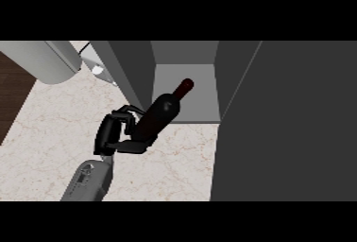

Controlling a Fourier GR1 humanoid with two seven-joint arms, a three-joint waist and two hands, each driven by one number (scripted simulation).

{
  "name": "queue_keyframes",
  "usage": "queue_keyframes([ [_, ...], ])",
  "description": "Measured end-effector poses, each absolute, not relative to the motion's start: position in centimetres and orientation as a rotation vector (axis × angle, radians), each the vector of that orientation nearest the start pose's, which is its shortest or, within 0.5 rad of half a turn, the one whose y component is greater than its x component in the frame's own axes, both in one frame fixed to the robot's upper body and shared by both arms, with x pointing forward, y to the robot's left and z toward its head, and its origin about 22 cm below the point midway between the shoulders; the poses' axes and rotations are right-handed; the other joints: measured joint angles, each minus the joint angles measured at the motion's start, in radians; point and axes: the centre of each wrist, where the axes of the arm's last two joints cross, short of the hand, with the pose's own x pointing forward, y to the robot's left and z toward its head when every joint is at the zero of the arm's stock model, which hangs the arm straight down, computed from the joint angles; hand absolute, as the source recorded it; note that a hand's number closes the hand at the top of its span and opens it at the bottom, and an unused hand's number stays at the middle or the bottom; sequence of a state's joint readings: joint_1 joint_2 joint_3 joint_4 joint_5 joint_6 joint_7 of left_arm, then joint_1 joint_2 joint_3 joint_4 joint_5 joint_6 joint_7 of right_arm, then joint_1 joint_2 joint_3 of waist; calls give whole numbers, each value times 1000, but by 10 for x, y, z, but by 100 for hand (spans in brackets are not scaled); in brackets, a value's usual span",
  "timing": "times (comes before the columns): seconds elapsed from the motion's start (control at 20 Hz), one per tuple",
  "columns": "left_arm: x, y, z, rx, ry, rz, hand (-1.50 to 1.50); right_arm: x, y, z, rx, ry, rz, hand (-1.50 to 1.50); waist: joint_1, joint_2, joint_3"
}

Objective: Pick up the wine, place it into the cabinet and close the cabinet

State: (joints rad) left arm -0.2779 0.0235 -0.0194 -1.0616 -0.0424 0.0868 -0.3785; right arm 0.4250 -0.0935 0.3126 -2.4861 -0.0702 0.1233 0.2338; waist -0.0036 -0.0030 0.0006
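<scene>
dark wine (162, 113) | neck points up-right toward cabinet (132, 71) | left robot hand (111, 134) grips it

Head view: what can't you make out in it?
- Base of the wine bottle: hidden by the left hand curled round it.
- Right hand: not in the head view at all.
- Grey cylinder, top left: cut by the view's edges, unidentifiable.
- Cabinet door: runs past the right edge; handle unseen.
</scene>
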Motion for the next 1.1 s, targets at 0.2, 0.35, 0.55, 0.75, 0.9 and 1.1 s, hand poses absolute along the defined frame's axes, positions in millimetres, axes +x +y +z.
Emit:
queue_keyframes([
  [0.2,305,196,-45,115,-1670,-167,150,108,-214,141,257,-1850,216,-150,1,0,1],
  [0.35,310,197,-40,186,-1653,-198,150,108,-212,142,262,-1850,208,-150,2,-1,2],
  [0.55,316,197,-35,249,-1635,-194,150,109,-211,142,277,-1858,207,-150,-1,-1,3],
  [0.75,318,198,-32,296,-1605,-147,150,108,-212,140,281,-1855,223,-150,-15,-2,4],
  [0.9,321,198,-31,318,-1590,-122,150,107,-211,139,294,-1858,226,-150,-22,-1,4],
  [1.1,322,196,-29,357,-1563,-114,150,106,-212,138,298,-1857,234,-150,-25,-3,6],
])
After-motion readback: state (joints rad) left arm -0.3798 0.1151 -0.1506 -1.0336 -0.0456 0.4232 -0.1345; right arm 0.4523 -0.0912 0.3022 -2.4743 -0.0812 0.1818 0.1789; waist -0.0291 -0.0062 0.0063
